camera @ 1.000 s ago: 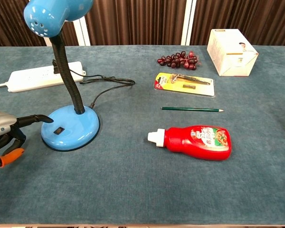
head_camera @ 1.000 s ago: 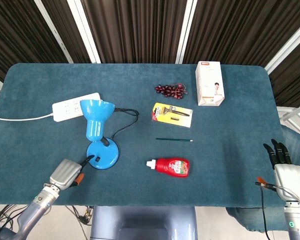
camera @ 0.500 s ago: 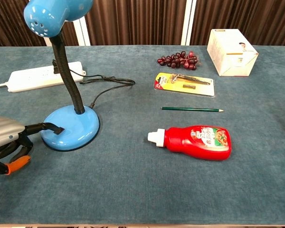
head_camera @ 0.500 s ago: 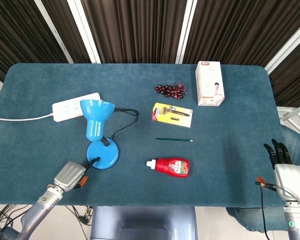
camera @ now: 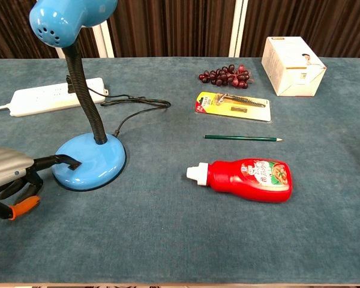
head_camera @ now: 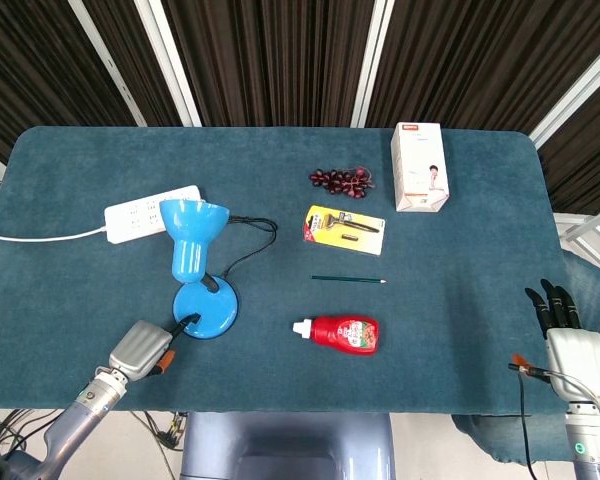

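The blue desk lamp [camera: 87, 159] stood on the left half of the worktop [head_camera: 460, 250], its round base near the front edge and its cord running back to the white power strip [head_camera: 150, 211]. The left hand [camera: 12, 180] sat at the front left corner with one dark finger laid on the base's switch and the others curled loosely underneath, gripping nothing. Right of the lamp a broad strip of bare cloth ran to the red sauce bottle [camera: 246, 179] lying on its side.

Compared with a second before, the left hand had slid rightward along the front edge, bringing its finger onto the base; in the last half second it hardly shifted. Everything else lay unchanged.

The right hand [head_camera: 563, 325] hung off the worktop's right front corner, fingers straight and slightly apart, empty, and only the head view caught it. The chest view cut off most of the left hand at the frame edge.
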